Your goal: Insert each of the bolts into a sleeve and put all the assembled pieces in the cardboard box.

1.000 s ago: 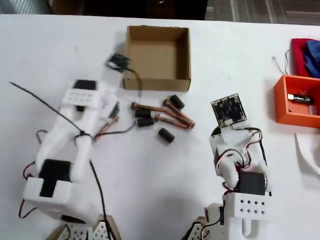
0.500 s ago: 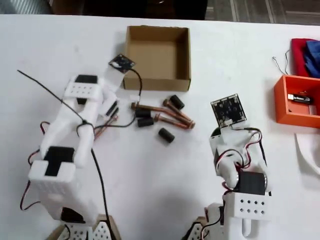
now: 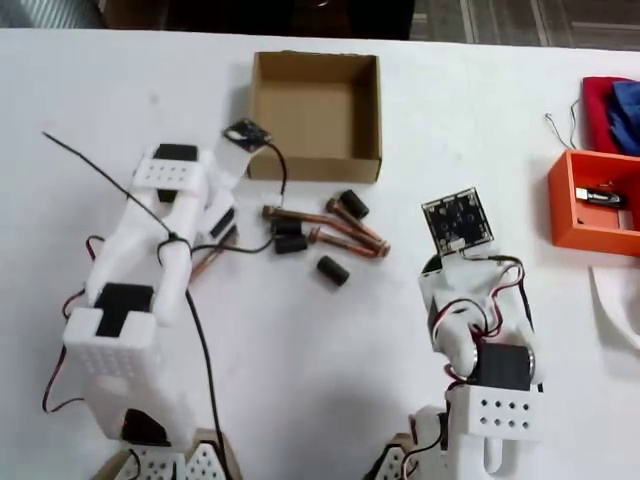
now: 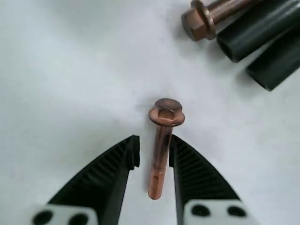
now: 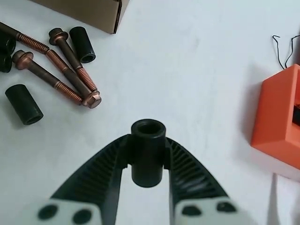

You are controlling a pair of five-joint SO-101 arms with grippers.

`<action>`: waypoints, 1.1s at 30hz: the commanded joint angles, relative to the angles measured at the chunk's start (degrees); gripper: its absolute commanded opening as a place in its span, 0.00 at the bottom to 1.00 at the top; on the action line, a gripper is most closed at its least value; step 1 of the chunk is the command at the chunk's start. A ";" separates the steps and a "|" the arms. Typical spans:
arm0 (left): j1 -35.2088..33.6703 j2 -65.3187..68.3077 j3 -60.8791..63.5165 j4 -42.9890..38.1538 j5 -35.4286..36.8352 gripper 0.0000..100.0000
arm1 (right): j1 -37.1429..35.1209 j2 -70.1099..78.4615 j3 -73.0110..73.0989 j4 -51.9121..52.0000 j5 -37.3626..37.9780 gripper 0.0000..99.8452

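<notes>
Layout, high view: cardboard box (image 3: 315,168) sits open at 12 o'clock on the white surface (image 3: 330,380). Left arm (image 3: 150,250) is at 8 o'clock, right arm (image 3: 480,340) at 5 o'clock.

Four loose bolts (image 3: 345,237) lie in a touching cluster just at 6 o'clock of the box, between the arms. Four loose sleeves (image 3: 332,270), black, lie around them. One is at the cluster's 12 o'clock near the box wall. Two are side by side at its 9 o'clock. One lies apart at its 6 o'clock. Bolts and sleeves lie separate.

Left hand (image 4: 154,151): fingers apart, straddling the shank of a single bolt (image 4: 166,113). That bolt lies flat on the surface at 9 o'clock of the cluster. One finger looks to touch the shank and the other shows a gap, so it is not clamped. The bolt head points away from the hand. In the left wrist view, a loose bolt head and two loose sleeves lie near it.

Right hand (image 5: 147,151): clamped on a black sleeve (image 5: 148,133). The sleeve stands upright between the fingers, open bore toward the wrist camera. It is at 3 o'clock of the cluster, well apart from it.

Orange box (image 3: 590,215) is at the 3 o'clock edge, with red cloth (image 3: 600,100) at its 12 o'clock. Both are well apart from the parts.
</notes>
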 commanded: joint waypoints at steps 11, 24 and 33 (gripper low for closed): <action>-0.18 -0.35 -1.36 1.67 -0.44 0.13 | -0.04 -1.01 -0.62 0.04 0.00 0.02; 1.93 6.51 -1.36 -5.63 0.00 0.12 | -0.04 -1.01 -0.62 0.13 0.00 0.02; 1.49 8.18 -5.93 -4.40 12.48 0.13 | -0.04 -1.01 -0.62 0.13 0.00 0.02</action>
